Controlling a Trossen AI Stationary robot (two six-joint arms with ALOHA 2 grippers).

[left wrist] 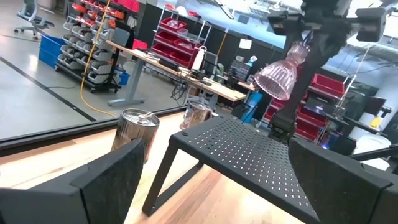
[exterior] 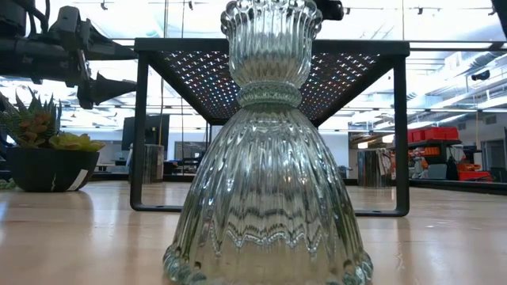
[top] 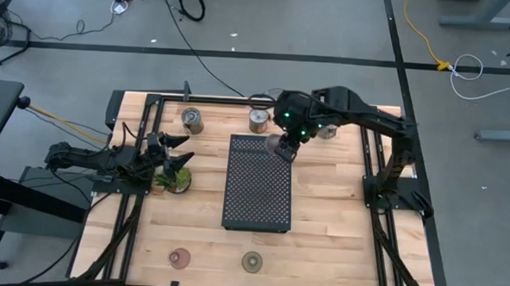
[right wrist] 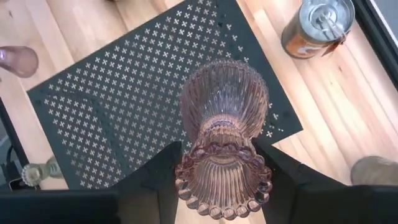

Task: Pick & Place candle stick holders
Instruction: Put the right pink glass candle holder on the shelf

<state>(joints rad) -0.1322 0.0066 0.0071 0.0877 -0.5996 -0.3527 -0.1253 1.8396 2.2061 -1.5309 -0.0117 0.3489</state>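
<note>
My right gripper (top: 282, 148) is shut on a pink ribbed glass candle stick holder (left wrist: 278, 76), held over the far end of the black perforated tray (top: 257, 190). Two silver cups (top: 192, 120) (top: 259, 120) stand on the table beyond the tray. A third cup (top: 327, 131) shows partly behind the right arm. A pink holder (top: 179, 259) and an olive one (top: 251, 262) stand on their wide bases near the front edge. The olive one (exterior: 269, 158) fills the low view. My left gripper (top: 179, 153) waits open at the left, by the plant. My right gripper pinches the holder's narrow cup end (right wrist: 222, 167) between its two fingers (right wrist: 155, 180). The fingers come from above, slanting down. The holder hangs tilted below them with its wide bell end (right wrist: 224, 102) lowest, clear of the tray.
A small green plant in a dark pot (top: 174, 179) stands just beside my left gripper. The tray (exterior: 269, 71) stands on legs above the wood. Black frame rails (top: 144, 121) run along the table's left and right sides. Bare wood lies on both sides of the tray.
</note>
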